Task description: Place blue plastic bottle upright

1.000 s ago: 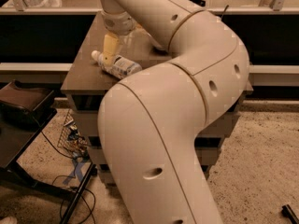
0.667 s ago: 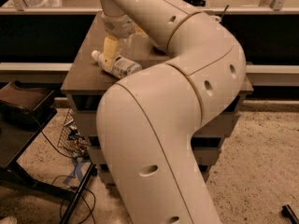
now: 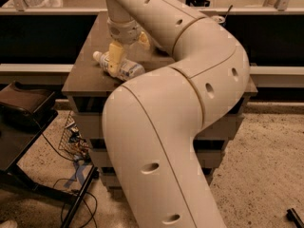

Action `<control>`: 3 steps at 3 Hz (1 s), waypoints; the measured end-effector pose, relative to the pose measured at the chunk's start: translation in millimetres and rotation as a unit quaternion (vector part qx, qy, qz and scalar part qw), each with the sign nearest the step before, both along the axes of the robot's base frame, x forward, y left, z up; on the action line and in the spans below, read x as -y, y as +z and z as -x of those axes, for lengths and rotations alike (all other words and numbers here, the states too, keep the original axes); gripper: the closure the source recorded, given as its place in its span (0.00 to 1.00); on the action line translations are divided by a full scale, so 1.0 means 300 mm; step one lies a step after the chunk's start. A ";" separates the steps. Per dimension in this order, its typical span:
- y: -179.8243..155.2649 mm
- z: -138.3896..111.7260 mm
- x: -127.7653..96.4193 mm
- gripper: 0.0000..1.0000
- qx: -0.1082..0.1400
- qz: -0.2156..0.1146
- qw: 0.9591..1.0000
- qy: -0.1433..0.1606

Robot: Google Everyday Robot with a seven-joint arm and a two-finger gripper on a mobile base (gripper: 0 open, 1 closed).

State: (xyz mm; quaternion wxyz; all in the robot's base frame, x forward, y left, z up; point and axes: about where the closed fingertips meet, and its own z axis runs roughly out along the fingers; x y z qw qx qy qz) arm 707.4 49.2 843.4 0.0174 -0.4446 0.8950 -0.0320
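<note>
Hardly anything has shifted in the last second; only the gripper has come down a touch and begun to close. Past the big elbow link [image 3: 156, 141] nearest you, on the front left of the dark table [image 3: 83, 82], the blue plastic bottle [image 3: 127, 71] lies on its side, white cap [image 3: 97, 56] pointing left and slightly away. Over its middle sits the gripper [image 3: 127, 56], spread and not clamped. One of its fingers [image 3: 114, 61] crosses the near side, the other shows beyond. Your grasp runs across the long axis, so righting it likely means swinging the cap end upward.

The cream arm [image 3: 190, 80] folds forward, claw [image 3: 129, 51] pointing down at its far end, fingers [image 3: 115, 58] apart.
</note>
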 end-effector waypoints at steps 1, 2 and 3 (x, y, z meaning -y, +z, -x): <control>-0.040 0.018 0.014 0.37 -0.022 -0.027 0.999 -0.004; -0.052 -0.003 -0.002 0.60 -0.014 -0.037 0.999 -0.004; -0.062 -0.023 -0.015 0.83 -0.005 -0.043 0.999 -0.003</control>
